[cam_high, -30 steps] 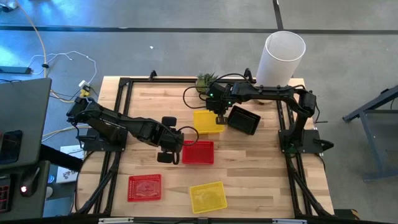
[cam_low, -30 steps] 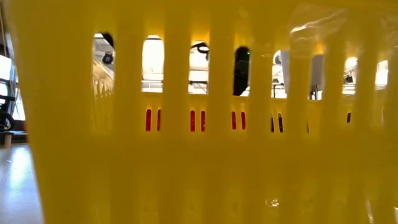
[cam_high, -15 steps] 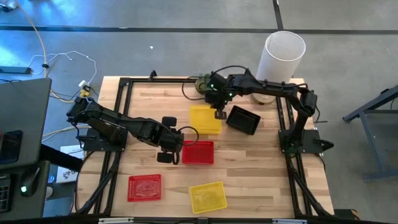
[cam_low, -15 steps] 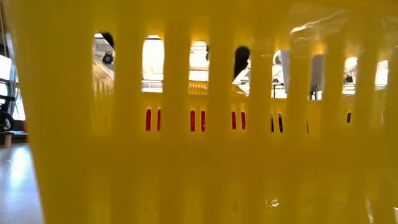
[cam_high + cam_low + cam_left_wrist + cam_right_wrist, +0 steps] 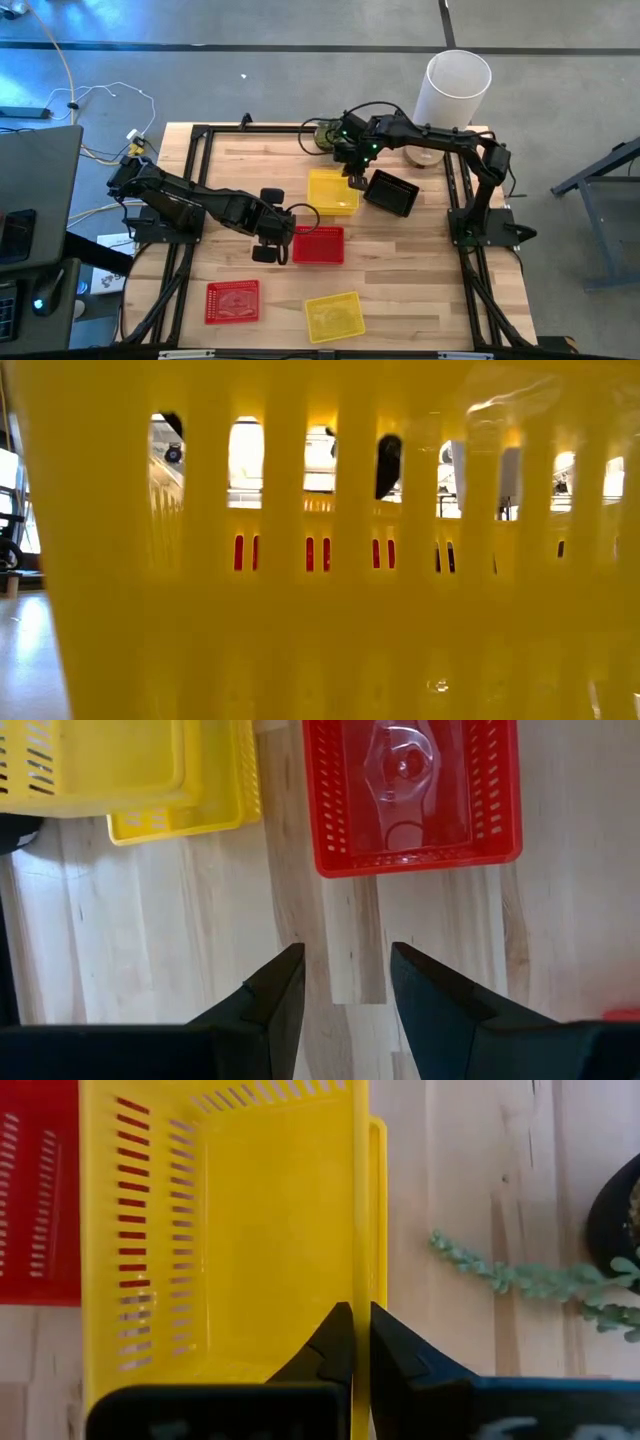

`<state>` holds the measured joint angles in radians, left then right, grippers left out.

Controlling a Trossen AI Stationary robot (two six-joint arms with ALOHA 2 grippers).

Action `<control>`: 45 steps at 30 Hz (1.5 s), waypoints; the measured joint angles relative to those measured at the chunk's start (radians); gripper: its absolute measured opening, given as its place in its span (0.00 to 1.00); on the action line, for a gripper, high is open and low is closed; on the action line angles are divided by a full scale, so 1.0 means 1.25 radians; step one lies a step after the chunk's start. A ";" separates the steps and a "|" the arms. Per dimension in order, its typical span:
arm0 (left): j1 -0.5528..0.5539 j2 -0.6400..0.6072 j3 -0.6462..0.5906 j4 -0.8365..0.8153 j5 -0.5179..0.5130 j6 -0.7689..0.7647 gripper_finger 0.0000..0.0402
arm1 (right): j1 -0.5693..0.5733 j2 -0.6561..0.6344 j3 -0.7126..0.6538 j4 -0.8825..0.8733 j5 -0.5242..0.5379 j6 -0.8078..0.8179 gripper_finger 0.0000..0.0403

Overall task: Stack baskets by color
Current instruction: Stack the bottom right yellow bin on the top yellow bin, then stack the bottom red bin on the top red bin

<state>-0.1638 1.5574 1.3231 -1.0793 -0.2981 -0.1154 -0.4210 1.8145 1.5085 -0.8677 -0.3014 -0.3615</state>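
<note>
My right gripper (image 5: 355,181) is shut on a yellow basket (image 5: 332,191) at the table's far middle. A second yellow basket (image 5: 190,815) lies beneath it and shows in the left wrist view. My left gripper (image 5: 345,982) hovers open above bare wood, just left of a red basket (image 5: 318,245) lying flat at mid-table. A black basket (image 5: 392,193) lies right of the held one. Another red basket (image 5: 232,301) and another yellow basket (image 5: 333,316) rest near the front edge. The latter's wall (image 5: 300,610) fills the low view. My right gripper pinches the yellow basket's side wall (image 5: 361,1295), the one toward the table's far edge, with one finger (image 5: 335,1348) inside the basket and the other outside. The fingers slant down from the far right. The basket is raised over the lower yellow one; whether they touch I cannot tell.
A small green plant (image 5: 325,132) in a dark pot stands just beyond the held basket at the far edge. A tall white cylinder (image 5: 455,92) stands at the far right corner. Black frame rails (image 5: 200,170) run along the table's sides.
My right gripper, shut on the yellow basket's wall, has risen a little while rolling its wrist. The basket has come up with it.
</note>
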 joint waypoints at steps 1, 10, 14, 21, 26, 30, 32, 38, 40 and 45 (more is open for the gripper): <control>0.000 0.000 0.000 0.000 0.000 -0.004 0.34 | 0.000 0.000 0.000 0.004 -0.004 0.004 0.00; 0.000 0.000 0.000 0.000 0.003 -0.010 0.34 | 0.007 0.053 -0.001 -0.003 -0.006 0.034 0.00; 0.000 0.000 0.000 0.000 0.003 -0.010 0.34 | 0.009 0.066 -0.001 -0.005 0.003 0.034 0.00; 0.000 0.000 0.000 -0.001 0.003 -0.010 0.34 | 0.009 0.067 -0.001 -0.004 0.005 0.037 0.02; 0.000 0.000 0.000 -0.001 0.003 -0.010 0.34 | 0.009 0.067 -0.001 -0.004 0.005 0.037 0.10; 0.000 0.000 0.000 -0.001 0.003 -0.010 0.34 | 0.009 0.067 -0.001 -0.004 0.005 0.058 0.18; 0.000 0.000 0.000 -0.001 0.003 -0.010 0.34 | 0.009 0.067 0.002 -0.012 0.005 0.075 0.21; -0.004 0.000 0.000 -0.015 0.003 -0.010 0.34 | 0.011 0.067 0.066 -0.108 0.017 0.079 0.24; -0.011 0.000 0.000 -0.033 0.003 -0.010 0.34 | 0.018 0.067 0.095 -0.125 0.019 0.079 0.24; -0.051 0.000 0.000 -0.066 0.004 -0.026 0.34 | 0.041 0.067 0.162 -0.170 0.031 0.072 0.24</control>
<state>-0.2281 1.5574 1.3231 -1.1617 -0.2935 -0.1484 -0.3700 1.8980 1.7113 -1.0799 -0.2628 -0.2710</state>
